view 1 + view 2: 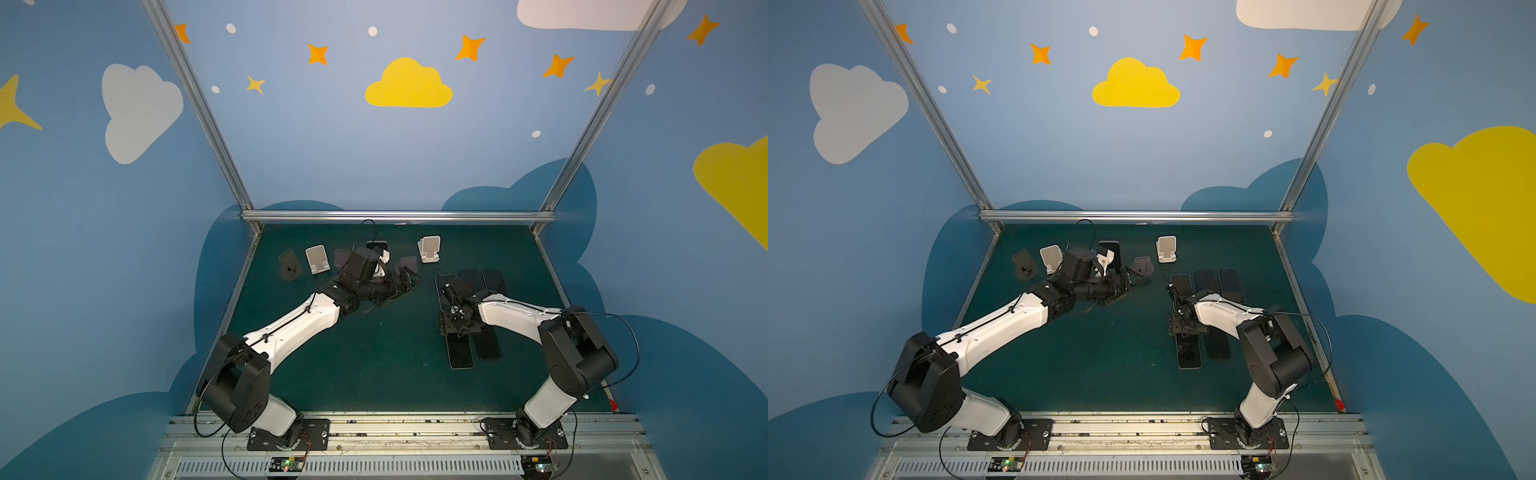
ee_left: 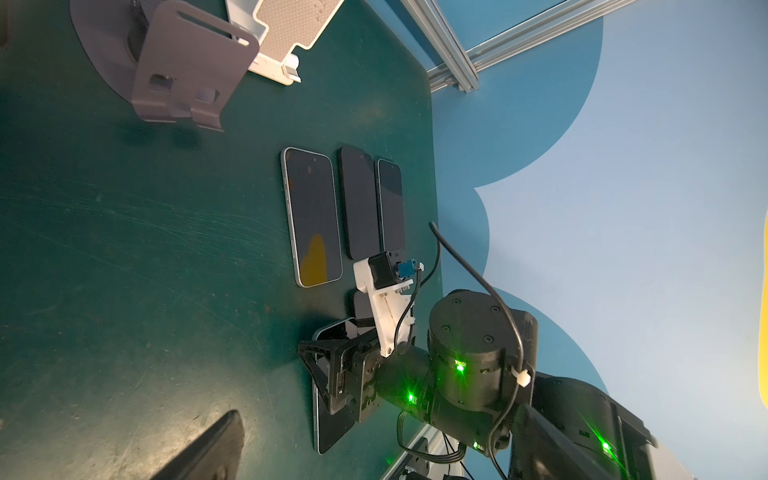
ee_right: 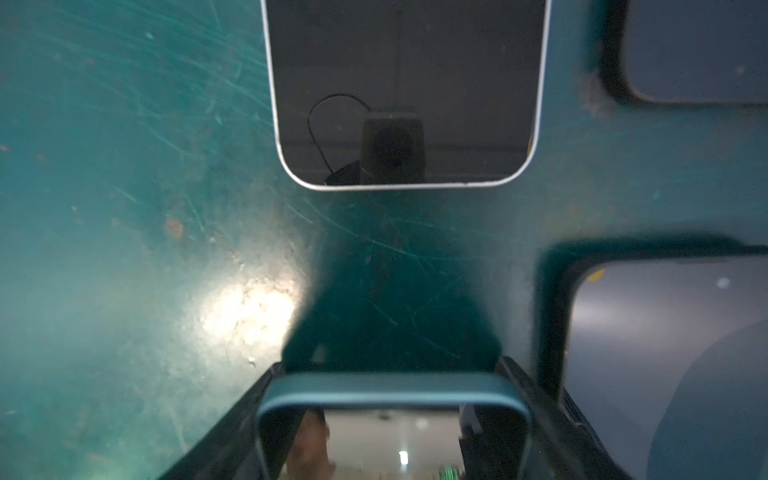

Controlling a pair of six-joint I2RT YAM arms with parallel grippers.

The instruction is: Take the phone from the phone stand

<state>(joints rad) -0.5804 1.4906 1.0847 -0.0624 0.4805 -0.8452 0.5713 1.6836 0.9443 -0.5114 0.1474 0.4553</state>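
- Since the phone lies flat on the table, in the row of phones well apart from the stands, judged a deliberate set-down;
- right gripper straddles its end, fingers flanking both edges; pinching or slack, cannot tell;
- left gripper wide, empty, near grey stand.

The left arm is stretching low toward the far middle of the table, its left gripper gaping wide. The right arm is bending sharply downward, the right gripper straddling the end of a phone (whether it is pinching is unclear).
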